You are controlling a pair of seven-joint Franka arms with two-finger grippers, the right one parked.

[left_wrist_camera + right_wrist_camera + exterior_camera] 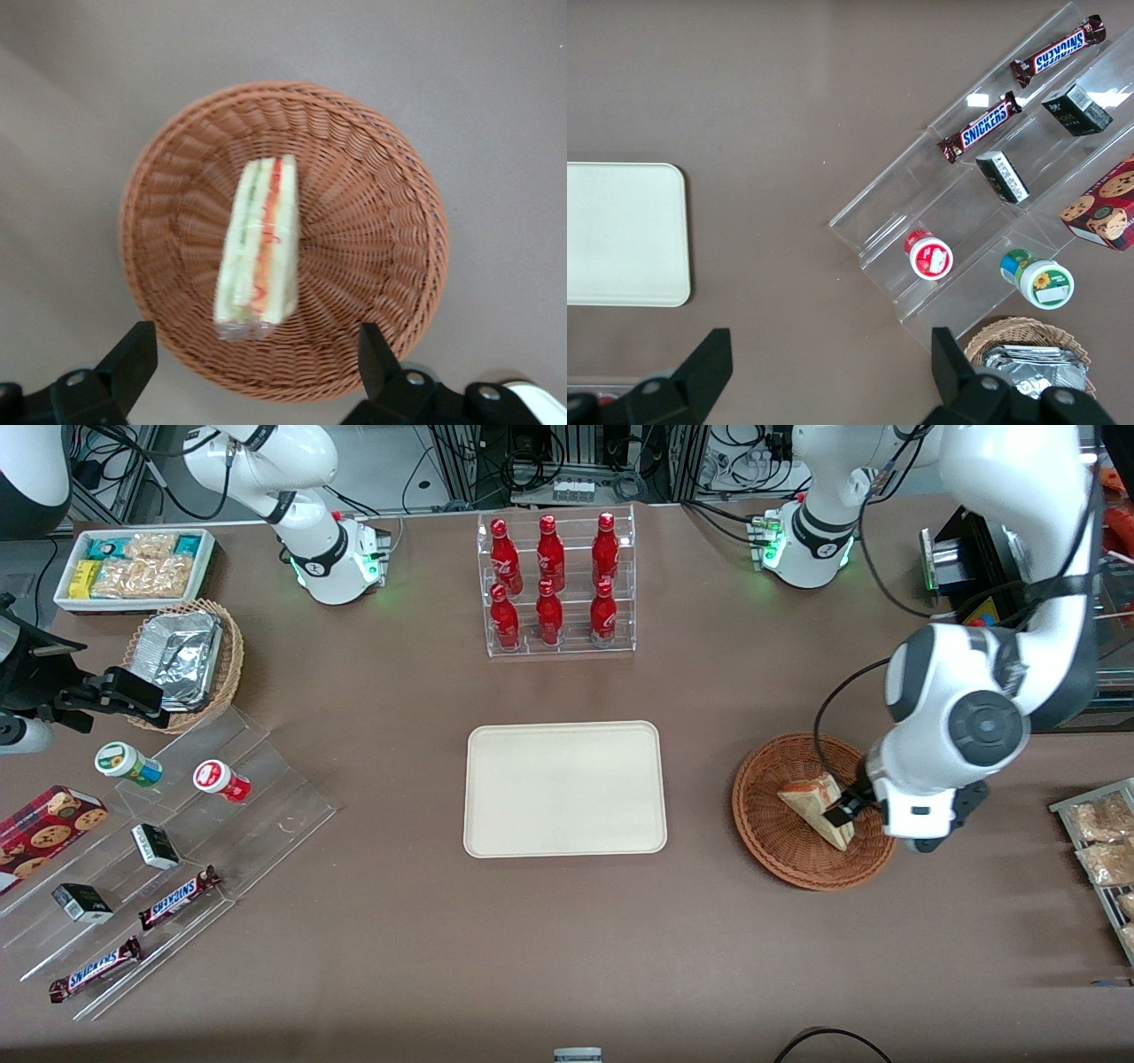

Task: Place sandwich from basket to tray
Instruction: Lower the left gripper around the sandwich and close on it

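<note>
The sandwich [813, 801] lies in the round reddish-brown wicker basket [769, 837], toward the working arm's end of the table. In the left wrist view the sandwich [261, 243] shows its red-orange and green filling, lying near the middle of the basket [372, 212]. My left gripper [842, 812] hangs well above the basket, over the sandwich's end. Its fingers [133, 354] are spread wide and hold nothing; the gripper [253, 336] is apart from the sandwich. The cream-white tray [564, 788] lies flat at the table's middle, with nothing on it.
A clear rack of red bottles [555, 584] stands farther from the camera than the tray. A rack of snack packets [1103, 841] lies beside the basket at the working arm's end. A stepped acrylic rack [177, 850], a foil basket [186, 660] and a snack bin [133, 567] lie toward the parked arm's end.
</note>
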